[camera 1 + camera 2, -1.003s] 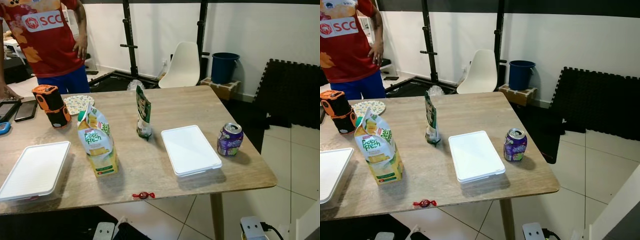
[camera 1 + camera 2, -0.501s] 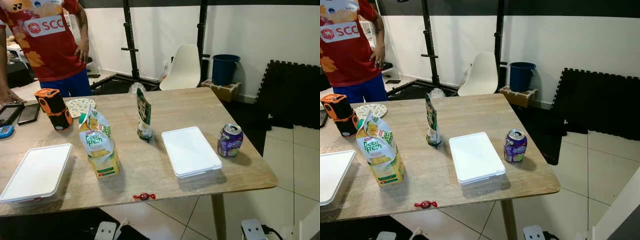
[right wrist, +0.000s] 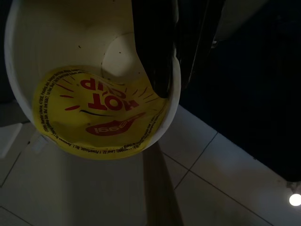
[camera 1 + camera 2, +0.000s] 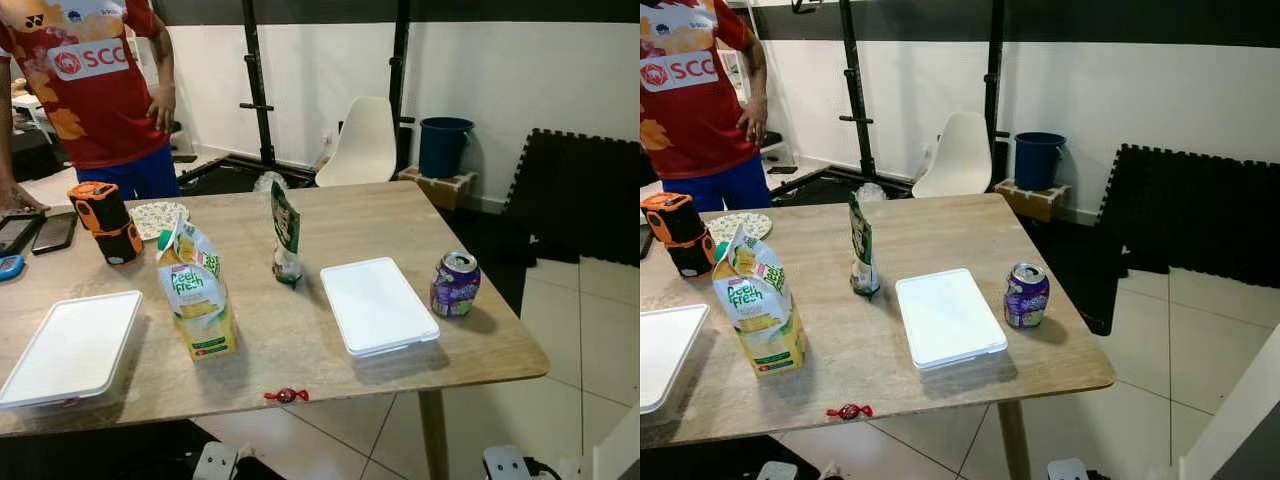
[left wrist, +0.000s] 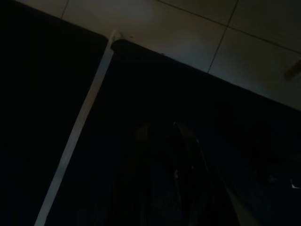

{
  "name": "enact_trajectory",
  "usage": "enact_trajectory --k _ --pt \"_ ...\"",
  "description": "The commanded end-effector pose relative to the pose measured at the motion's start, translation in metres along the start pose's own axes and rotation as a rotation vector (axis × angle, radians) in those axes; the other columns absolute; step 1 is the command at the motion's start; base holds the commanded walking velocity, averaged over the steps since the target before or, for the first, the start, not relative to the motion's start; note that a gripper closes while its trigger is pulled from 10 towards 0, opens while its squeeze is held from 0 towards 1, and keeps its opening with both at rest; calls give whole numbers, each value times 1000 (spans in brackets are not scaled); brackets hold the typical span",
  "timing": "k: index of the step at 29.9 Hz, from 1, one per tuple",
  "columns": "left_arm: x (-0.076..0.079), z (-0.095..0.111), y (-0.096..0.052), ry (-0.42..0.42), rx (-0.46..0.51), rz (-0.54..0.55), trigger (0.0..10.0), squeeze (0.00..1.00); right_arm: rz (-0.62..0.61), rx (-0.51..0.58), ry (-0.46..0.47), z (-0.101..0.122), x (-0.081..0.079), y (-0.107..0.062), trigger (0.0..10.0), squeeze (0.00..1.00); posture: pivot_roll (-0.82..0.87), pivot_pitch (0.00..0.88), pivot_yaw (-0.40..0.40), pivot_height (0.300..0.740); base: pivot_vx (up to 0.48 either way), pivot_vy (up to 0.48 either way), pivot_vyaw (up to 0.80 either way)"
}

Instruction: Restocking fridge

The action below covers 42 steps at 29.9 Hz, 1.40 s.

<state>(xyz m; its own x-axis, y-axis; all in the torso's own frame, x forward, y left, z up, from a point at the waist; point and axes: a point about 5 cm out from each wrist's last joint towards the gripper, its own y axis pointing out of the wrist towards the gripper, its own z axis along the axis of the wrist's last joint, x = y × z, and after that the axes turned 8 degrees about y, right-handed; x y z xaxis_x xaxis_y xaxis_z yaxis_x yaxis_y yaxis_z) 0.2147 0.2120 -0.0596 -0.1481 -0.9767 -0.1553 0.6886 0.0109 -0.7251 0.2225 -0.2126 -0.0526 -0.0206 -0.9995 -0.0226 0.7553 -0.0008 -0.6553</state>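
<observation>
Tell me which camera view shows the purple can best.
The right eye view: the purple can stands nearer the frame's middle, open top and label clear. The left eye view shows it equally whole, further right. The wrist views point at the floor and a yellow-lidded cup.

Setting, as I read it from the head cameras: a lived-in home room, part dining area, part home gym. Landmark: wooden table [image 4: 330, 215] on a pale tiled floor [image 4: 590, 330]. Behind the table: black squat rack uprights [image 4: 255, 90], white moulded chair [image 4: 362, 140], blue bucket [image 4: 445, 146]. Right of the table: black foam exercise mats [image 4: 575, 190] leaning against the white wall.
</observation>
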Motion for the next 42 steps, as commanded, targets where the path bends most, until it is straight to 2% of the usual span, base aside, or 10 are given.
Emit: enact_trajectory --k 1,5,9,11,18,21,29,34,36,42 --pt "2 -12 -3 -36 -39 9 10000 0 23 -10 -40 -1 -4 0 10000 0 -20 91 -16 740 0 0 0" --pt "2 -18 -4 -23 -58 9 10000 0 34 -11 -68 0 -4 1 10000 0 -22 93 -19 740 0 0 0" --pt "8 -22 -5 12 -60 -9 10000 0 12 38 -26 11 1 2 10000 0 -4 119 -11 740 0 0 0" --pt "7 -20 -5 -15 -51 -1 10000 0 13 41 -30 12 0 3 10000 0 -7 142 -10 740 0 0 0" --pt "0 -7 -3 -32 2 17 10000 0 76 36 -33 18 -20 8 10000 0 -2 154 -36 740 0 0 0" --pt "-2 -5 -3 -50 3 29 10000 0 84 21 -53 15 -23 8 10000 0 4 177 -43 740 0 0 0" --pt "-5 -9 -4 5 -15 15 10000 0 51 6 -6 5 -17 4 10000 0 4 127 9 740 0 0 0" --pt "2 -11 -3 38 -38 -10 10000 0 19 9 42 3 -11 3 10000 0 21 110 26 740 0 0 0" --pt "-4 -4 -2 9 -18 4 10000 0 34 13 52 6 -17 5 10000 0 26 101 35 740 0 0 0" --pt "-11 3 -1 7 -7 26 10000 0 69 22 49 12 -28 8 10000 0 33 89 27 740 0 0 0"
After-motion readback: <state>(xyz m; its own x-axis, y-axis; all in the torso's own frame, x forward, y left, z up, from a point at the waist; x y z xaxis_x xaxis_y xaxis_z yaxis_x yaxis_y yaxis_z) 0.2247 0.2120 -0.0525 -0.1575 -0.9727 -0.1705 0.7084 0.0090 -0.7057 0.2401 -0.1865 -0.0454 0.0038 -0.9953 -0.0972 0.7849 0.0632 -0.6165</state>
